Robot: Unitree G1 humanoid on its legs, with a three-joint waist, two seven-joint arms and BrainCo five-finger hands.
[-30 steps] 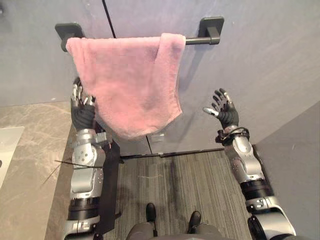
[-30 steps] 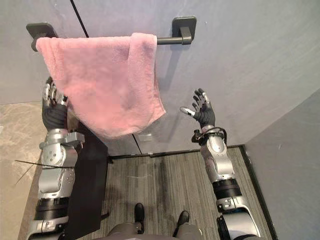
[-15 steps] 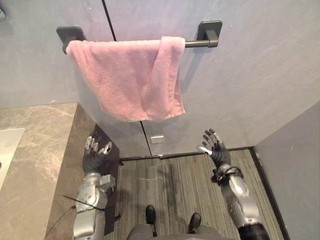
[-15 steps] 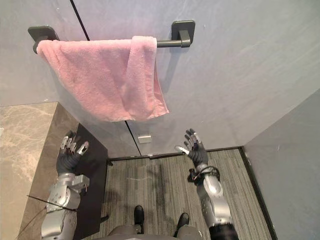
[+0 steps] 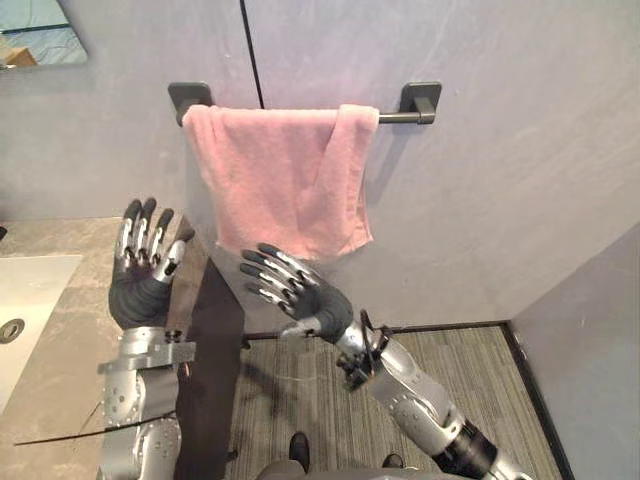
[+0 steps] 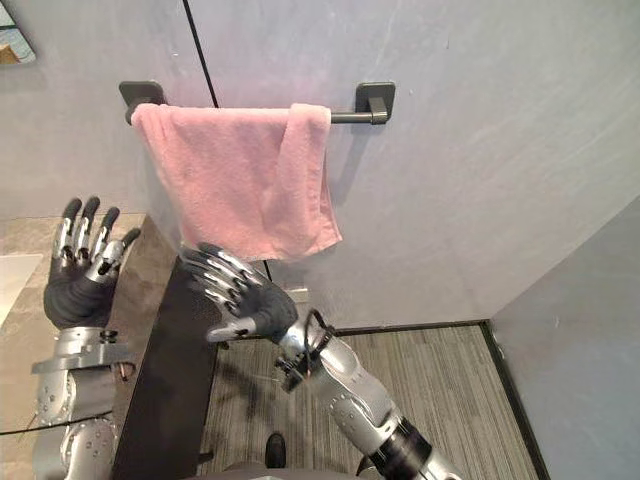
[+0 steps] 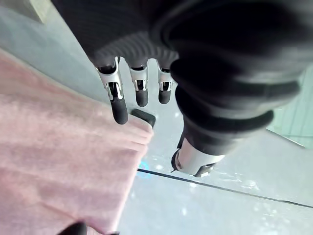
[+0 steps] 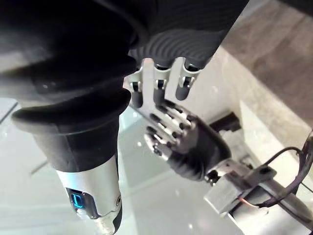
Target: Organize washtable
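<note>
Here, a pink terry towel (image 5: 285,175) hangs draped over the dark metal wall rail (image 5: 400,117).
Left hand (image 5: 140,275) and right hand (image 5: 305,295) hover near its lower edge, fingers spread wide, holding nothing.

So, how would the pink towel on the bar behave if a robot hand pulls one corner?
The pink towel is probably floppy: it drapes over the bar and hangs in soft folds. It may slide off easily, as it is merely draped there. Its fluffy surface suggests good grip.
</note>
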